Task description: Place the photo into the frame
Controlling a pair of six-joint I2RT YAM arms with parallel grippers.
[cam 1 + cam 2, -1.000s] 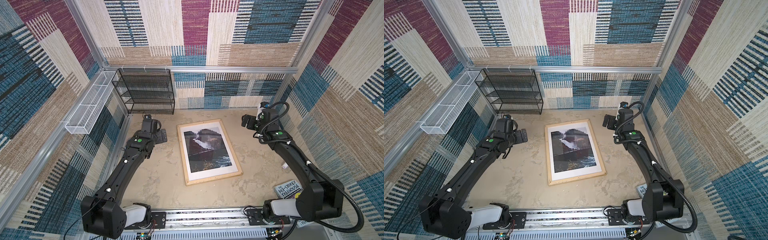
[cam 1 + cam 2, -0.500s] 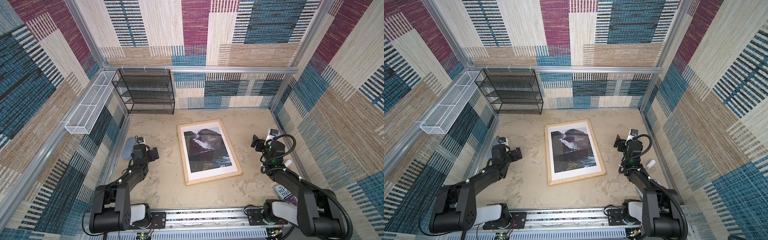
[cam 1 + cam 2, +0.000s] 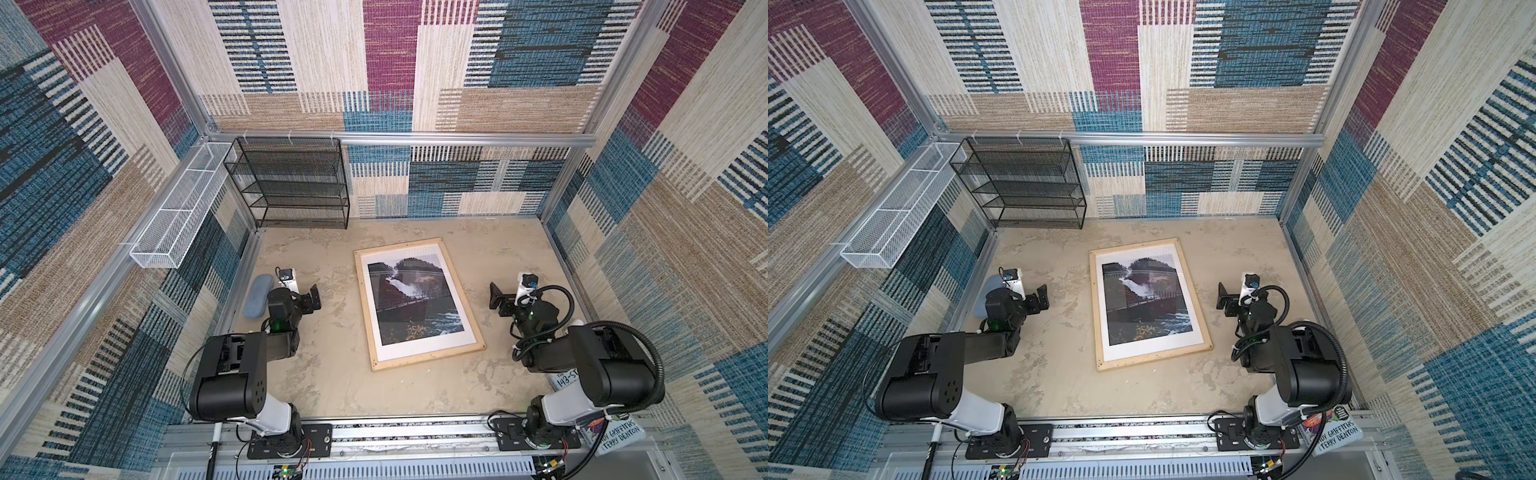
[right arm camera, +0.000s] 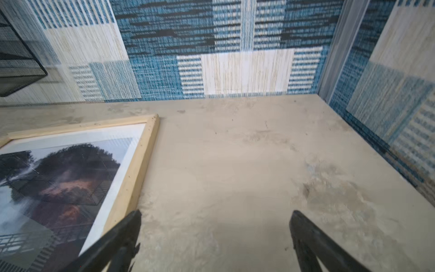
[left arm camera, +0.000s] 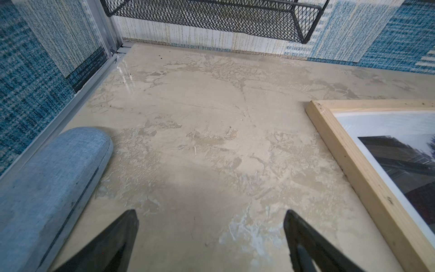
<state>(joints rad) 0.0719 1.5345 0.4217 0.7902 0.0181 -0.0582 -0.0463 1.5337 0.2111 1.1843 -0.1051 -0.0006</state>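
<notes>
**The photo [image 3: 413,301] is framed; arms pulled back**

The photo lies flat inside the frame [image 3: 428,360] in the middle of the table [image 3: 332,374], unmoved over the last second. The arms have changed: both have folded back from the frame's far end to either side of it, which suggests the job is done. The left gripper [image 3: 312,298] and right gripper [image 3: 496,300] gape wide, holding and touching nothing.

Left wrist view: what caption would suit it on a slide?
Open left pincer over the tabletop, between a blue case and the photo lying in the frame.
</notes>
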